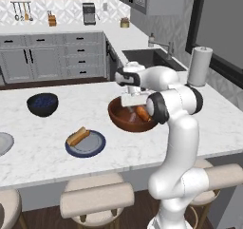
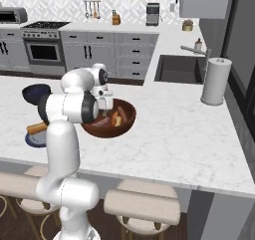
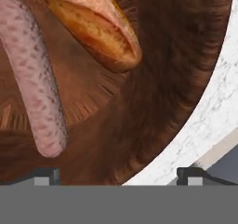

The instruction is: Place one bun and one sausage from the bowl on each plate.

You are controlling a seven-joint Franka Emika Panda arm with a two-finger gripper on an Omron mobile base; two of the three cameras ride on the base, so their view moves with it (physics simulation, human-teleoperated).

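While the end effector [image 3: 118, 175] hangs wide open and empty over the large reddish-brown wooden bowl [image 1: 124, 120] on the white marble worktop [image 1: 57, 149], two pale pink sausages [image 3: 35, 74] and one golden split bun [image 3: 95, 30] lie inside.

- Inside the wooden bowl [image 3: 153, 102], bare floor lies open beside the sausages [image 3: 35, 79] and below the bun [image 3: 100, 30].
- Wide bare marble counter [image 2: 179, 134] separates bowl from paper towel roll [image 2: 215, 80].
- The dark blue bowl [image 1: 42, 104] and blue plate [image 1: 90, 146] stand well apart.
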